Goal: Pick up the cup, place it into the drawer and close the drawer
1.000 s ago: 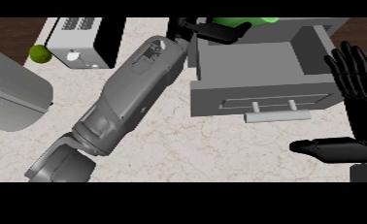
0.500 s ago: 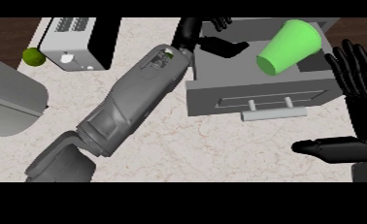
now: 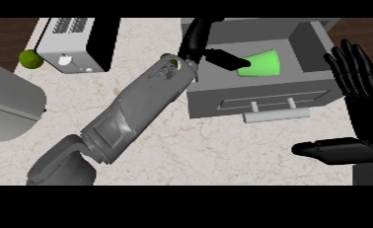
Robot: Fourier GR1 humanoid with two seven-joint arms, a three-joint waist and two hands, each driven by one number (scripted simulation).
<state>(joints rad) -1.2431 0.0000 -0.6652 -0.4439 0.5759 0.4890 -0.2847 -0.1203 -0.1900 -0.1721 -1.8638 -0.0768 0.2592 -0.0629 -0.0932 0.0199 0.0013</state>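
The green cup (image 3: 261, 64) lies on its side inside the open grey drawer (image 3: 315, 38), near the drawer's middle. My left hand (image 3: 198, 42) reaches over the drawer's left wall with its fingers fairly straight. Its thumb (image 3: 227, 59) points at the cup, and its tip is at the cup's left edge. No finger curls round the cup. My right hand (image 3: 353, 76) rests open at the right edge, fingers up, just right of the drawer. The drawer front with its handle (image 3: 272, 116) faces me.
A white and black toaster (image 3: 73, 44) stands at the back left with a lime (image 3: 29, 58) beside it. A large grey rounded object (image 3: 16, 104) sits at the left edge. My left forearm (image 3: 140, 107) crosses the counter diagonally.
The cup has gone from up beside my left hand down and leftward into the drawer, where it lies on its side. My right hand has stayed in place.
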